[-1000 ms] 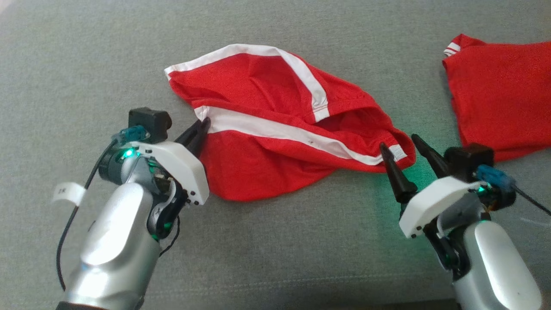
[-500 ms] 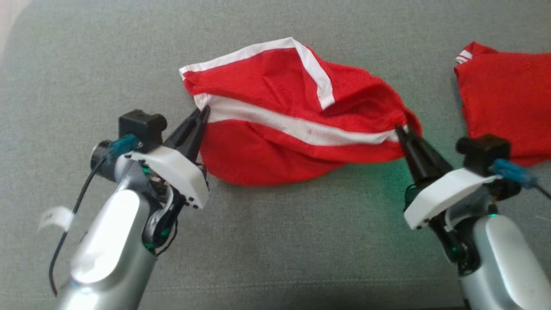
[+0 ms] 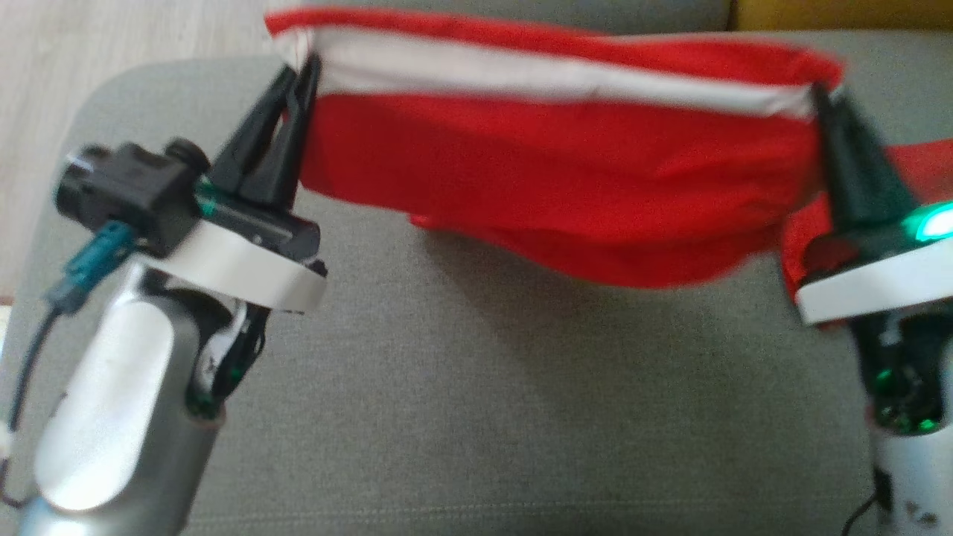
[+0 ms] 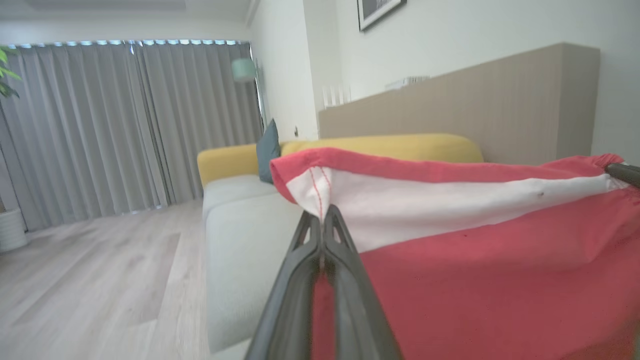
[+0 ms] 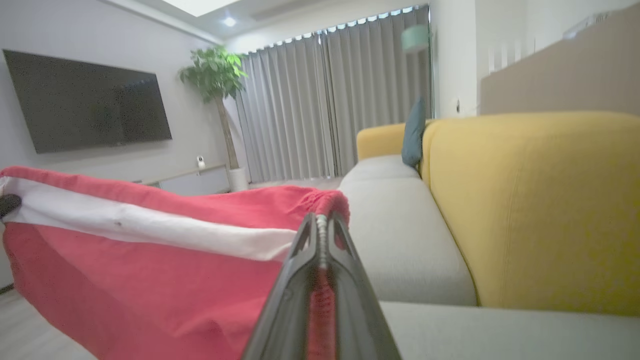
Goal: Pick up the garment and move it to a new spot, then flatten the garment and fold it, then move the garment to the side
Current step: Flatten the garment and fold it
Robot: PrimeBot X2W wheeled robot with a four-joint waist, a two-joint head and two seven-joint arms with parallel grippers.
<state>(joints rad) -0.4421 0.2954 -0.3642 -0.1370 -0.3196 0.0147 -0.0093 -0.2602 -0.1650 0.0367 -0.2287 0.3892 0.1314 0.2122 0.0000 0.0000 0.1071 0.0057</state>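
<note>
The garment (image 3: 536, 164) is red with a white band and hangs stretched in the air between my two grippers, above the grey cushion (image 3: 476, 387). My left gripper (image 3: 301, 67) is shut on its left end by the white band. My right gripper (image 3: 819, 93) is shut on its right end. In the left wrist view my left gripper (image 4: 322, 220) pinches the white hem of the garment (image 4: 475, 260). Seen from the right wrist, my right gripper (image 5: 320, 222) clamps the gathered red edge of the garment (image 5: 150, 265).
Behind my right gripper, part of a second red garment (image 3: 919, 167) lies on the cushion. The sofa has a yellow backrest (image 5: 530, 200) and a blue pillow (image 5: 414, 132). Wooden floor (image 4: 90, 280) lies beyond the cushion's left edge.
My right gripper has shut on the garment's right end. Both arms have lifted the garment off the cushion and pulled it taut. The head camera has also tilted.
</note>
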